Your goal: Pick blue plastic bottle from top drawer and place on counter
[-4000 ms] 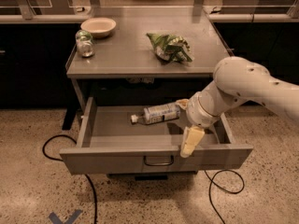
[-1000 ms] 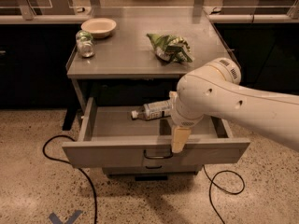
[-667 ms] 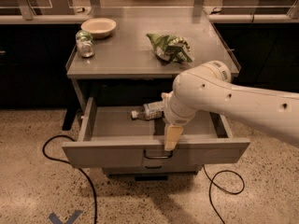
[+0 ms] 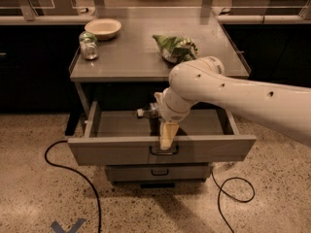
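Bottle (image 4: 143, 112): lies on its side in the drawer, just picture-left of the tool. Only the white cap end shows; the arm (image 4: 233, 97) hides the rest.
Drawer (image 4: 116, 150): grey and pulled open, with its dark loop handle (image 4: 164, 152) just under the tool.
Tool (image 4: 168, 133): low over the middle of the drawer's front edge. Open.
Tabletop (image 4: 131, 57): above and behind the tool. It carries a green bag (image 4: 176, 47) straight behind, and a jar (image 4: 89, 46) and bowl (image 4: 102, 28) well off to picture-left.

Hand (image 4: 167, 134) over top drawer (image 4: 116, 152) front, drawer's left end free, counter (image 4: 126, 57) middle open between jar (image 4: 89, 46), bag (image 4: 176, 47)
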`<state>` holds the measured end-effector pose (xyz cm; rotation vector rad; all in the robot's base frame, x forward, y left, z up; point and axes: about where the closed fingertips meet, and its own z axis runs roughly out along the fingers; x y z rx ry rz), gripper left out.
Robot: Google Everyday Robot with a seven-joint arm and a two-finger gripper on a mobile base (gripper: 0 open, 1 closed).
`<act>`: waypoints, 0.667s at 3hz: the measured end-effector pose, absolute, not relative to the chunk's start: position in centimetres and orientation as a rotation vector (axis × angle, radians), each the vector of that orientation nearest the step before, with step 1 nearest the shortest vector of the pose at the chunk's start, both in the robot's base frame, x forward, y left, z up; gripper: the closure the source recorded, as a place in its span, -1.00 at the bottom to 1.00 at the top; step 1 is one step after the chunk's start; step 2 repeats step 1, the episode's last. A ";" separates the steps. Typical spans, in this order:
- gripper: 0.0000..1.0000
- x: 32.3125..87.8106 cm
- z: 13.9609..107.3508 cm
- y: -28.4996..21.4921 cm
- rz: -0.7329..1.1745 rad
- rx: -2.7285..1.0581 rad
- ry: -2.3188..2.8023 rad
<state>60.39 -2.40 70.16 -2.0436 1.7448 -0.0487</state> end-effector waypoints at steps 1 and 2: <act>-1.00 60.4 70.2 -2.3 -0.051 -2.046 1.743; -1.00 60.4 70.2 -2.3 -0.051 -2.046 1.743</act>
